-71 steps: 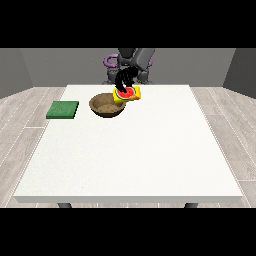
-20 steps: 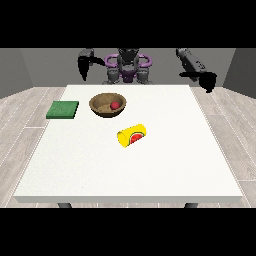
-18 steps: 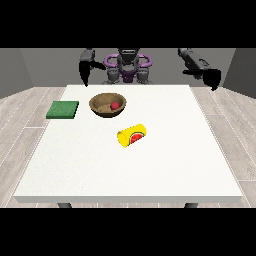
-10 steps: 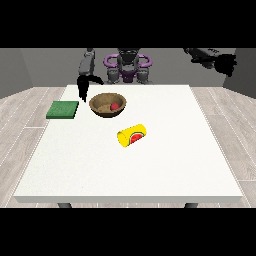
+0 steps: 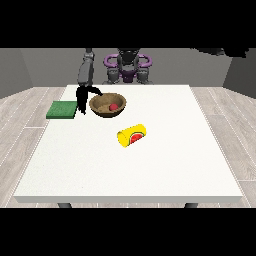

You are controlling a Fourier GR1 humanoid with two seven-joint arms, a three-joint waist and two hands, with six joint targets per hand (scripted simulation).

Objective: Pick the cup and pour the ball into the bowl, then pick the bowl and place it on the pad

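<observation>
While the white table (image 5: 150,170) fills most of the front view, the robot's torso (image 5: 128,67) sits small behind its far edge, one arm coming down over the table at the view's left and the other raised high toward the view's upper right. Green and flat, the pad (image 5: 62,110) lies near the table's left edge, just on the outer side of the fingers of the hand at the view's left (image 5: 81,98). That hand hangs between the pad and the brown bowl (image 5: 107,105), its fingers pointing down toward the table with one dark finger or thumb reaching out to the bowl's near rim; whether the fingers are curled round the rim or merely beside it cannot be told. Directly on the inner side of those fingers stands the bowl, upright, with the red ball (image 5: 114,106) resting inside it. Well apart from the fingers, nearer the camera and toward the table's middle, the yellow cup (image 5: 132,135) lies on its side with its red mark facing the camera. Far from everything on the table, the hand at the view's right (image 5: 235,51) shows only as a dark shape, and how its fingers lie cannot be told
</observation>
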